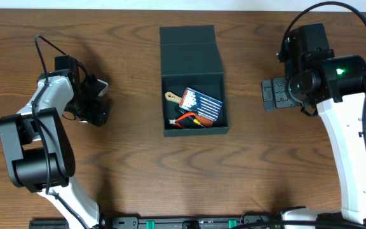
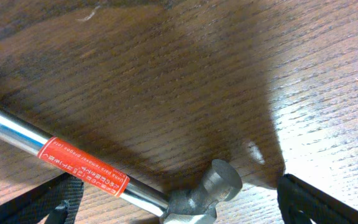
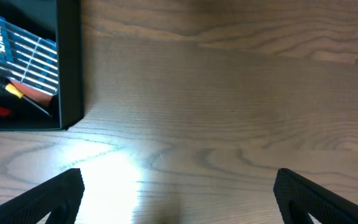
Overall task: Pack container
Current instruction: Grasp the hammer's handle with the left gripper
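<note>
Container open at centre; right gripper spread, off its right edge

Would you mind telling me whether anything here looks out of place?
Only the hammer: it lies on the table under the open left gripper, outside the box where the other tools sit. Nothing looks spilled or damaged.

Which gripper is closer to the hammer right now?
Left. The left gripper hangs directly over the hammer; the right gripper is far off, beyond the cardboard box.
</note>
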You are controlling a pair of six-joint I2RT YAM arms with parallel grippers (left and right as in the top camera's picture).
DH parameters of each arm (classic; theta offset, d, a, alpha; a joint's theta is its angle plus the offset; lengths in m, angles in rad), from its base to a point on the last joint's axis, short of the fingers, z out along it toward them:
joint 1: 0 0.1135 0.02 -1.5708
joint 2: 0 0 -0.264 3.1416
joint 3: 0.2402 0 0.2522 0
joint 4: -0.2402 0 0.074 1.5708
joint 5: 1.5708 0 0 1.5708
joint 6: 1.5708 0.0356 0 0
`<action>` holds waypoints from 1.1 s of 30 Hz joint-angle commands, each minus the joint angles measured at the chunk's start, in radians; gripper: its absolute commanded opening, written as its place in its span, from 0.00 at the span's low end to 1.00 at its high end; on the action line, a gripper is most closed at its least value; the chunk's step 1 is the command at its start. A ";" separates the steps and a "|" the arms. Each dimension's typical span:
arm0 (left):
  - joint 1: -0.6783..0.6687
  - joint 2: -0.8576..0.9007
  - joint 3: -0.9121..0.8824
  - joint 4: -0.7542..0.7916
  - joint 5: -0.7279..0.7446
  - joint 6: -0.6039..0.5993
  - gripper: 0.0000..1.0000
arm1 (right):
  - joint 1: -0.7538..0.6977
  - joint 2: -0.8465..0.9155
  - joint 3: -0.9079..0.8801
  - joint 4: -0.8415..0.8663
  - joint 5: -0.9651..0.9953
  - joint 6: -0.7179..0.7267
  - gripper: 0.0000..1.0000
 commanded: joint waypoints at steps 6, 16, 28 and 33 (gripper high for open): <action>0.013 0.052 -0.025 0.012 0.015 -0.013 0.99 | -0.006 0.001 0.000 -0.011 0.011 0.017 0.99; 0.036 0.052 -0.025 0.004 0.014 -0.028 0.96 | -0.006 0.001 0.000 -0.019 0.011 0.017 0.99; 0.036 0.052 -0.025 -0.003 0.015 -0.029 0.68 | -0.006 0.001 0.000 -0.019 0.011 0.021 0.99; 0.036 0.052 -0.025 -0.003 0.016 -0.033 0.58 | -0.006 0.001 0.000 -0.021 0.011 0.021 0.99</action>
